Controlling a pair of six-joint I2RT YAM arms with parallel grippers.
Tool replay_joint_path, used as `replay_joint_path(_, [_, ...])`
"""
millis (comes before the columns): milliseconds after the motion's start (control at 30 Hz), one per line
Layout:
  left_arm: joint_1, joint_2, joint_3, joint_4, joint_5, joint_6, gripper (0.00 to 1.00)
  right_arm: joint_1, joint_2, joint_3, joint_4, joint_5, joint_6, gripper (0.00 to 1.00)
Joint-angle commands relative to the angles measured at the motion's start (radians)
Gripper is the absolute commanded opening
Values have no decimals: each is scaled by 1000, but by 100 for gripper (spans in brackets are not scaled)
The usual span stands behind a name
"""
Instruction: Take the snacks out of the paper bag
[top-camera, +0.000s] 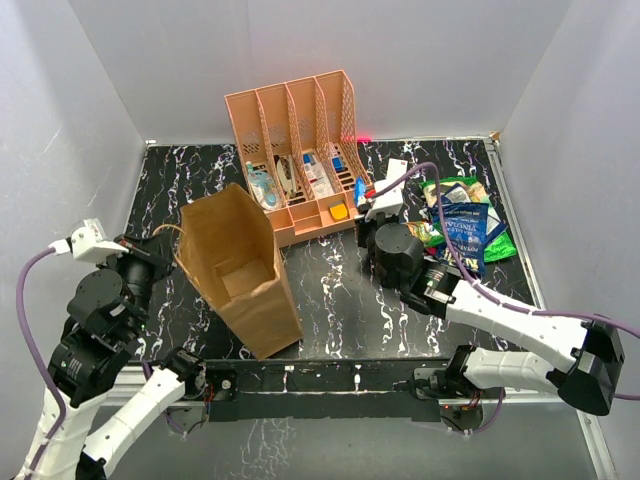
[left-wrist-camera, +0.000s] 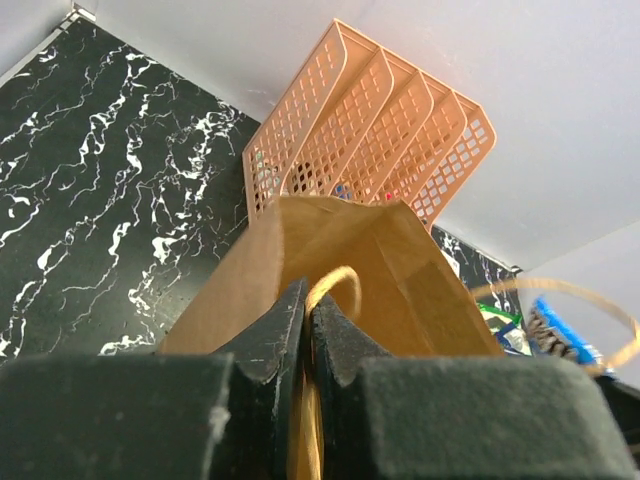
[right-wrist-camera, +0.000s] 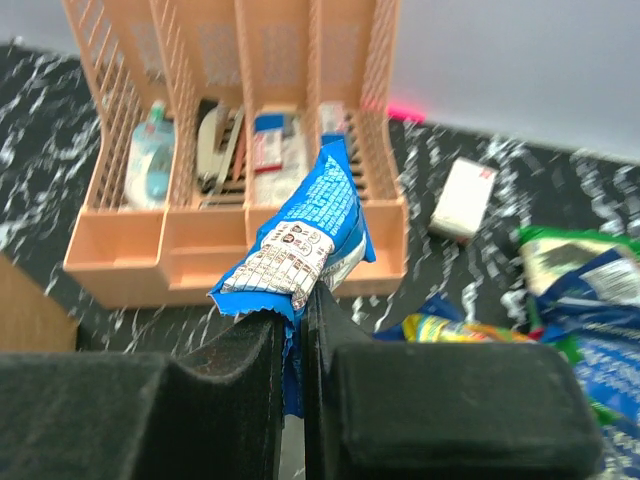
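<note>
The brown paper bag (top-camera: 240, 270) stands tilted at the left centre, its mouth open towards the arms; it is empty. My left gripper (top-camera: 165, 250) is shut on the bag's thin loop handle (left-wrist-camera: 335, 285), at the near rim of the bag (left-wrist-camera: 400, 270). My right gripper (top-camera: 366, 205) is shut on a bright blue snack packet (right-wrist-camera: 305, 230) and holds it above the table in front of the orange rack. Other snacks lie in a pile at the right: a green chip bag (top-camera: 455, 190) and a dark blue packet (top-camera: 465, 235), also in the right wrist view (right-wrist-camera: 600, 290).
The orange slotted file rack (top-camera: 295, 150) with small toiletry items stands at the back centre. A white rectangular box (right-wrist-camera: 462, 198) lies between the rack and the snack pile. White walls close in the black marbled table (top-camera: 340, 290) on three sides.
</note>
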Motion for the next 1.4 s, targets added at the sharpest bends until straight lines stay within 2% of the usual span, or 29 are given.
replay_joint_path(0, [-4, -34, -33, -21, 25, -42, 6, -51, 1, -90, -49, -262, 262, 8])
replay_joint_path(167, [-3, -43, -45, -38, 69, -51, 12, -87, 12, -239, 10, -381, 388, 8])
replay_joint_path(300, [-3, -37, -37, -32, 149, -9, 32, -124, 37, -323, 51, -413, 432, 8])
replay_joint_path(400, [-3, -7, -4, -76, 154, -8, 48, -166, 59, -358, 72, -443, 466, 8])
replay_joint_path(500, [-2, 16, 32, -101, 157, 15, 56, -213, 80, -382, 72, -454, 509, 8])
replay_joint_path(533, [-2, 20, 42, -103, 158, 29, 62, -226, 86, -390, 71, -459, 520, 10])
replay_joint_path(567, [-3, 21, 52, -103, 159, 46, 79, -237, 91, -394, 62, -455, 535, 14])
replay_joint_path(600, [-2, 23, 64, -102, 161, 72, 93, -243, 95, -394, 48, -443, 548, 20])
replay_joint_path(633, [-4, 24, 75, -101, 159, 88, 98, -247, 98, -389, 19, -429, 558, 28])
replay_joint_path(767, [-3, 43, 147, -108, 133, 187, 98, -248, 64, -297, -167, -375, 567, 85])
replay_joint_path(800, [-3, 53, 168, -109, 124, 211, 98, -248, 46, -260, -224, -378, 567, 96])
replay_joint_path(967, [-3, 91, 252, -60, 73, 311, 98, -248, -68, -66, -490, -403, 599, 98])
replay_joint_path(1167, [-3, 141, 307, 69, 86, 427, 98, -249, -279, 90, -517, -423, 375, 99])
replay_joint_path(1267, [-2, 182, 364, 111, 125, 479, 98, -249, -334, 249, -530, -407, 269, 99])
replay_joint_path(1367, [-2, 217, 431, 144, 195, 524, 98, -249, -324, 457, -541, -397, 189, 99])
